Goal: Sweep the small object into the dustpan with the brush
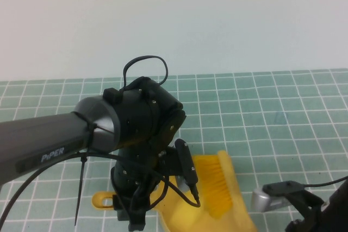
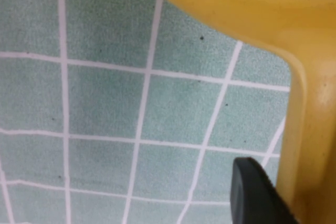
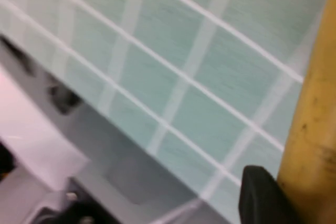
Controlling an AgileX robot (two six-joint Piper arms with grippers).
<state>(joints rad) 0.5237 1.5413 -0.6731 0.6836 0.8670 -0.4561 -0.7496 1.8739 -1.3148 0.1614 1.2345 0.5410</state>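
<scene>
The yellow dustpan [image 1: 228, 224] lies at the near edge of the green grid mat, its hang-hole handle end [image 1: 100, 199] pointing left. My left gripper [image 1: 135, 213] is shut on the dustpan handle [image 2: 310, 145]; one black finger [image 2: 257, 192] presses against it. The brush's orange-yellow bristles [image 1: 217, 183] sit over the dustpan's scoop. My right gripper [image 3: 294, 203] is at the near right and is shut on the brush's yellow handle [image 3: 310, 129], with a black finger [image 3: 262, 198] against it. The small pale-yellow cube is out of view.
The left arm's black wrist and grey forearm [image 1: 136, 123] fill the middle left of the high view and hide the mat behind them. The right arm [image 1: 315, 210] shows at the bottom right. Green grid mat [image 1: 272, 107] extends back to a white wall.
</scene>
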